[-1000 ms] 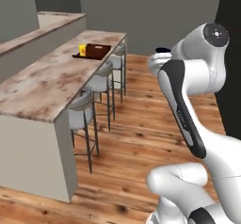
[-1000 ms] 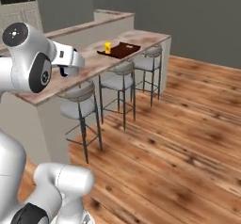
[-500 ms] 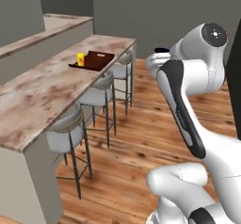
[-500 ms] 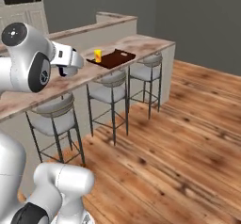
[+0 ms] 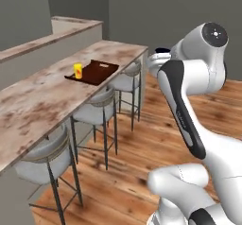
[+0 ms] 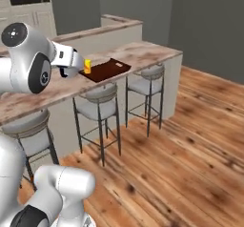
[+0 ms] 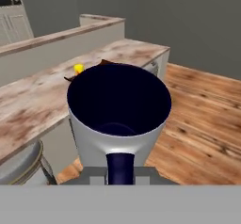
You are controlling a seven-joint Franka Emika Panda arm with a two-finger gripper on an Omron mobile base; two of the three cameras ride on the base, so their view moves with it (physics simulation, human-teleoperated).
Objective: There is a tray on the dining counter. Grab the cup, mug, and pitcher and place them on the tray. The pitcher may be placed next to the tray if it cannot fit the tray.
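Marbled stone is your landmark in the left base view: the dining counter (image 5: 61, 84) runs from the lower left toward the far wall, with the tray (image 5: 97, 72) lying flat on its far half. The cup (image 5: 78, 70) stands upright on the tray's left end. Three stools (image 5: 97, 113) line up under the counter's edge, on the wooden floor (image 5: 142, 143). Off to the right of the counter, well apart from it, you see the dark rim of the mug (image 5: 162, 50) just past the arm's white wrist.

From the right base view, the gripper (image 6: 71, 68) hangs just off the counter's near edge, its tip overlapping the cup on the tray; you cannot tell the jaws' state here.

In the hand view, the mug (image 7: 120, 119) sits upright straight ahead, grey outside and dark inside, its dark handle (image 7: 120, 167) turned toward you, and the jaws pinch that handle. Behind the mug's rim you see the counter, with the cup and a corner of the tray peeking over it.
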